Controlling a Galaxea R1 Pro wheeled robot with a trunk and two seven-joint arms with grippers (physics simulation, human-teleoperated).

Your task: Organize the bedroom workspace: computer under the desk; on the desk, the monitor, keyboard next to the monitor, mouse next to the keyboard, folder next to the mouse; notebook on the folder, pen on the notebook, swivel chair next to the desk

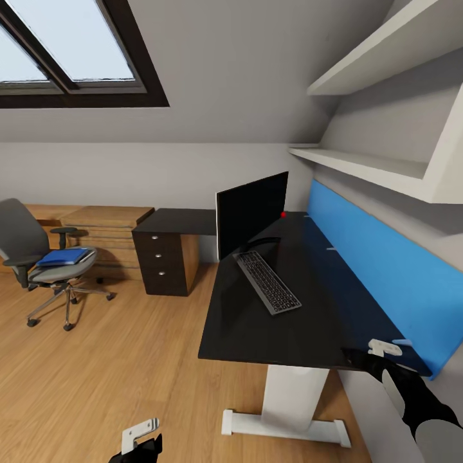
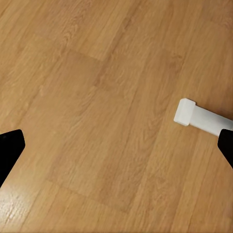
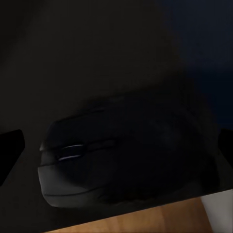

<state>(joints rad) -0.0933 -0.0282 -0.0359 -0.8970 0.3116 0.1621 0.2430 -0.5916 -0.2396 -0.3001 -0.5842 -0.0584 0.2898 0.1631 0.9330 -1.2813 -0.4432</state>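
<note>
Black is the top of the one desk (image 1: pixel 283 321), an L-shaped surface on white legs, with one drawer unit (image 1: pixel 159 263) carrying three round silver knobs at about ten o'clock from the surface's middle. One monitor (image 1: pixel 252 212) stands upright on the surface toward twelve o'clock, its dark screen facing the room. One keyboard (image 1: pixel 268 281) lies flat just in front of the monitor's base, running from the base toward five o'clock. A long blue panel (image 1: pixel 379 276) lines the wall edge of the desk at three o'clock. Two white shelves (image 1: pixel 360 168) hang on the wall above it.

One swivel chair (image 1: pixel 38 257) stands on the wood floor (image 1: pixel 109 366) well apart from the desk, at nine o'clock in the head view, beside the low light-wood cabinets (image 1: pixel 106 225). One blue folder (image 1: pixel 64 256) lies on its seat; whether anything lies on top of it cannot be told.

Right gripper (image 1: pixel 384 349) hangs over the near right corner of the surface, at five o'clock of the keyboard. In the right wrist view one dark rounded mouse (image 3: pixel 97 165) rests on the surface near the edge, between the fingers (image 3: pixel 9 150), which stand spread wide and touch nothing.

Left gripper (image 1: pixel 140 434) is low at six o'clock in the head view, over bare floor. Its wrist view shows the fingers (image 2: pixel 10 148) spread apart, holding nothing, with one white desk foot (image 2: pixel 199 118) lying on the boards.
</note>
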